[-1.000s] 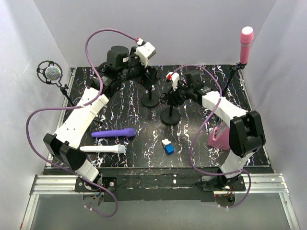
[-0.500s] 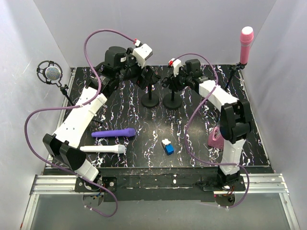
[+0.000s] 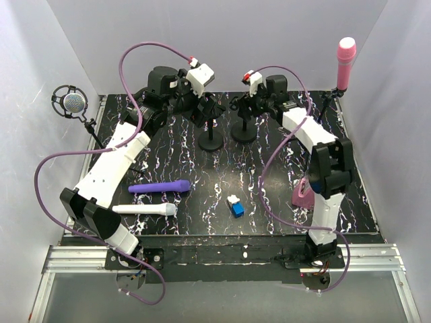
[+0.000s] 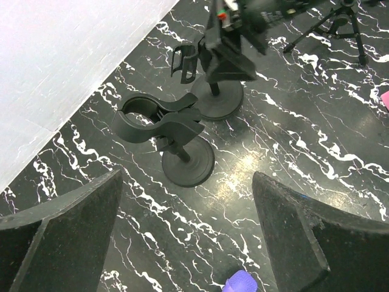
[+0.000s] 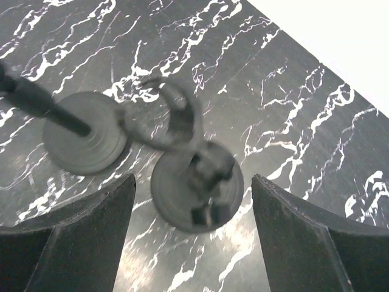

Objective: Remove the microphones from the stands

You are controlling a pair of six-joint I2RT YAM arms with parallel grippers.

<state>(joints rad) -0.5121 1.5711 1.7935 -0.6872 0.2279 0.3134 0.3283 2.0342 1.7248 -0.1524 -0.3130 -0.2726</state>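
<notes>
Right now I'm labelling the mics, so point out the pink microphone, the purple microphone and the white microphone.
pink microphone [image 3: 344,65]: top view, its body.
purple microphone [image 3: 159,187]: top view, mid-handle.
white microphone [image 3: 145,210]: top view, mid-handle.

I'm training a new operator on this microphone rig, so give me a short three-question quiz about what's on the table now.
1. True or false: the pink microphone sits upright on a tall stand at the far right corner.
2. How many microphones lie flat on the table? A one, B two, C four.
3. Fill the gap: the two short black stands hold ____ microphones.
Key: 1 true. 2 B, the purple microphone and the white microphone. 3 no.
</notes>
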